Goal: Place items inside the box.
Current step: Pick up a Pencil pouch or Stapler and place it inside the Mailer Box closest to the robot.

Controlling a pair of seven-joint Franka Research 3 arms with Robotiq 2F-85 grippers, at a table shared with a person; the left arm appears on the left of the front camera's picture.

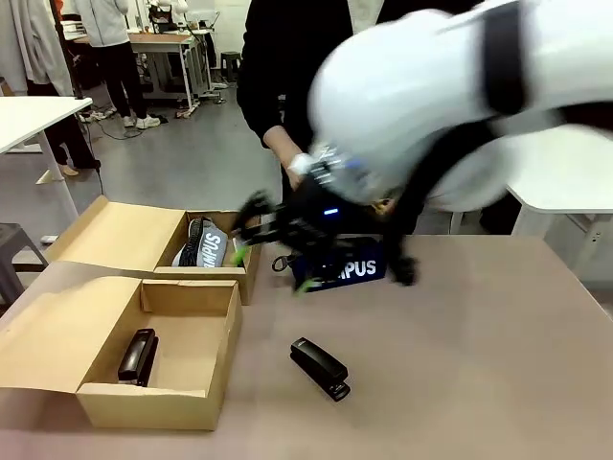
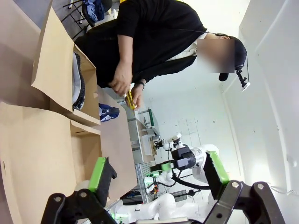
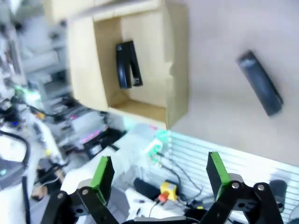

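- The right gripper (image 3: 159, 172) and left gripper (image 2: 156, 172) are gaping wide, holding nothing.
- A blocky black stapler (image 1: 321, 368) is lying at 6 o'clock on the smooth beige table (image 1: 479, 364).
- A second stapler (image 1: 137, 356) is sitting inside the near cardboard box (image 1: 144, 407), 8 o'clock.
- The navy fabric pouch (image 1: 350, 270) is lying mid-table; the grey pouch (image 1: 203, 244) is sitting in the far box (image 1: 115, 235), 10 o'clock.

The right arm (image 1: 450, 86) reaches in from 2 o'clock (motion-blurred), the right gripper (image 3: 160, 175) spread wide; the left gripper (image 2: 159, 175) also stands parted.
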